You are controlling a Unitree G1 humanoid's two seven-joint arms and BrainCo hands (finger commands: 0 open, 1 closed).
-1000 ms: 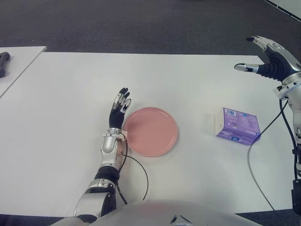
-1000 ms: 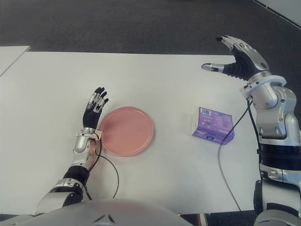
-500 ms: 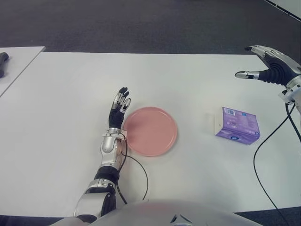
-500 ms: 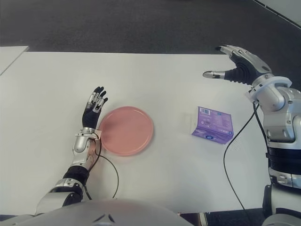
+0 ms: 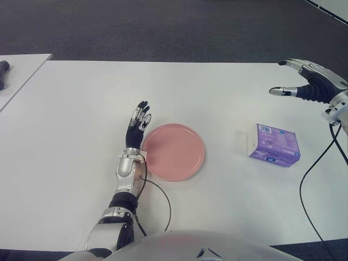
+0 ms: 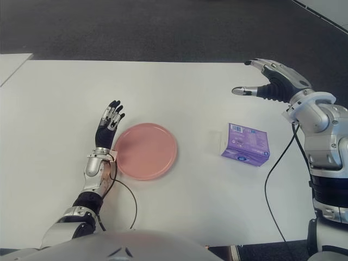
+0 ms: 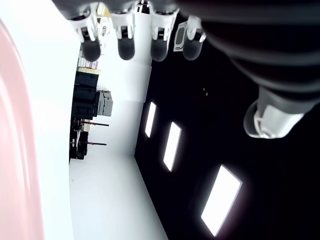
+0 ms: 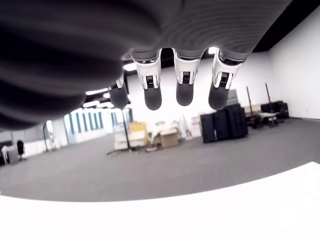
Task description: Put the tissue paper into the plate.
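Observation:
A purple tissue pack (image 5: 274, 145) lies flat on the white table (image 5: 81, 109), right of the round pink plate (image 5: 175, 151). The plate holds nothing. My right hand (image 6: 270, 84) hovers beyond the pack toward the table's far right corner, fingers spread and thumb out, holding nothing. My left hand (image 5: 137, 122) shows just left of the plate's rim with its fingers straight and nothing in it. In the left wrist view the plate's pink edge (image 7: 15, 150) runs alongside the hand.
A second white table (image 5: 19, 68) stands at the far left with a dark object (image 5: 3, 72) on it. A black cable (image 5: 318, 163) hangs from my right arm beside the pack. Another cable (image 5: 157, 190) loops near my left forearm. Dark carpet lies beyond the table's far edge.
My right hand has come down and shifted slightly left toward the tissue pack, flattening out. The left hand, plate and pack have not moved.

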